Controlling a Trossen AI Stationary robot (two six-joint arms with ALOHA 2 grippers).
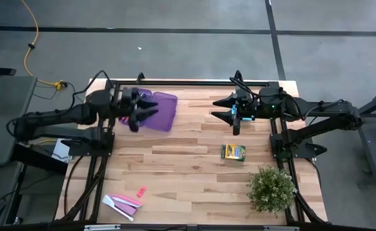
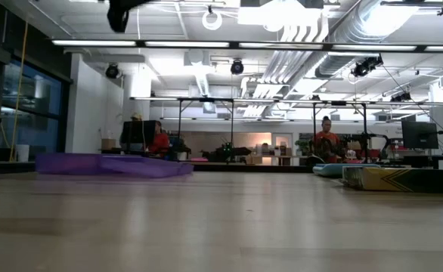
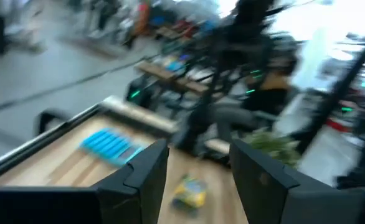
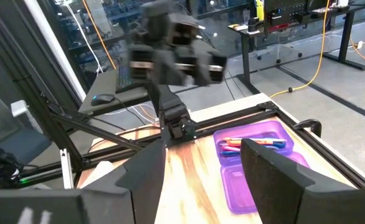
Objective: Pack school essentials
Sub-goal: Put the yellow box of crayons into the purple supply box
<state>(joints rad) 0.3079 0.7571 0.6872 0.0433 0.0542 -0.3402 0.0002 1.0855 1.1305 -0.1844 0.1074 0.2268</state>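
Observation:
The purple pencil case (image 1: 161, 110) lies open near the table's far left; in the right wrist view its far half (image 4: 252, 140) holds pens and markers. My left gripper (image 1: 136, 110) hovers open above the case's left part, high over the table (image 2: 119, 13). My right gripper (image 1: 231, 114) hangs open near the far edge, right of centre, touching nothing. The yellow-green crayon box (image 1: 233, 152) lies flat on the table, nearer than the right gripper. A small pink piece (image 1: 141, 190) and pink and white pieces (image 1: 120, 203) lie at the near left.
A bushy green plant (image 1: 273, 187) stands at the table's near right corner. A blue thing (image 3: 111, 144) lies on the table by the right arm. Bare wood (image 1: 181, 173) spans the middle. People and desks show in the room beyond.

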